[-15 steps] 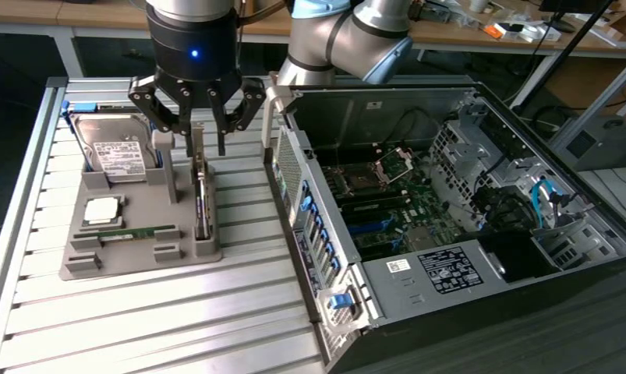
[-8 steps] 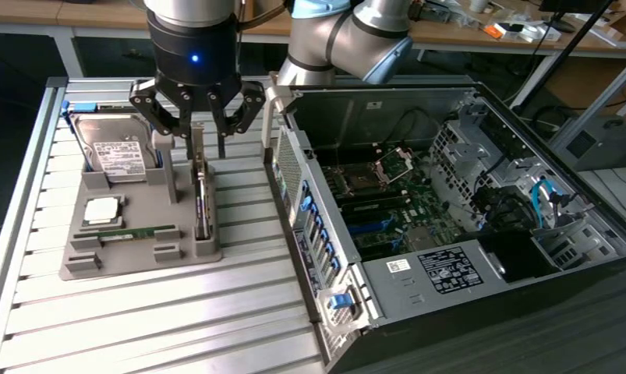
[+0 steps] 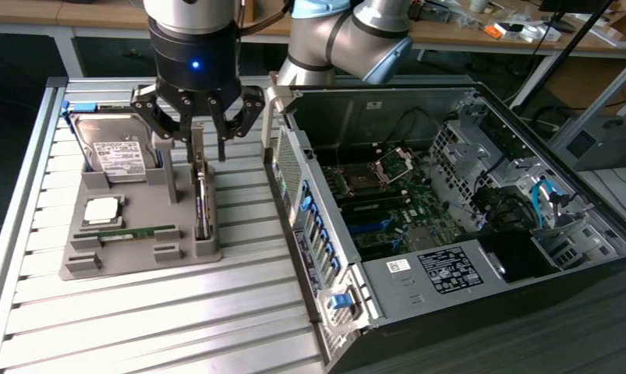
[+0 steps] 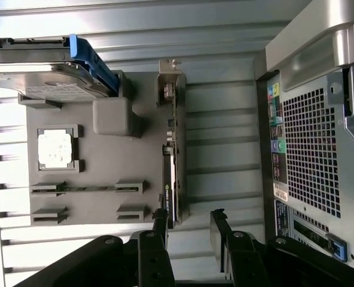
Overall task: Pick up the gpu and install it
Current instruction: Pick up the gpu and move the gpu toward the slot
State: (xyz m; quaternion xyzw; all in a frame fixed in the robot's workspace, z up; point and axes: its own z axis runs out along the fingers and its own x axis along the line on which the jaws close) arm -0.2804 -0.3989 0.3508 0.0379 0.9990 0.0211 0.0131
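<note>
Grey ribbed metal forms the surface [image 3: 136, 312] I am working over. At the exterior view's left a grey moulded tray [image 3: 136, 261] rests on it. A silver hard drive [image 3: 115, 148] with a white label stands in the tray's far left corner. Nearer to me a square processor chip [image 3: 101, 209] lies flat, and nearer again a narrow green memory stick [image 3: 136, 231] sits in its slot.

Along the tray's right edge the gpu [image 3: 203, 206] stands on its long edge in a slot, a thin dark card running from far to near. The wrist view shows its silver bracket at one end.

The black claw [image 3: 196, 144] hangs over the far part of the card with its fingers partly open, gripping nothing. I cannot tell whether a finger touches the card.

At the exterior view's right an open computer case [image 3: 437, 226] lies on its side just beside the tray. Its motherboard faces up, with cables and drive bays at the far right.

I judge the task to be at its start. The claw is lined up over the card, but the card is not yet gripped or lifted. The whole carry to the case and the seating in a slot remain.
</note>
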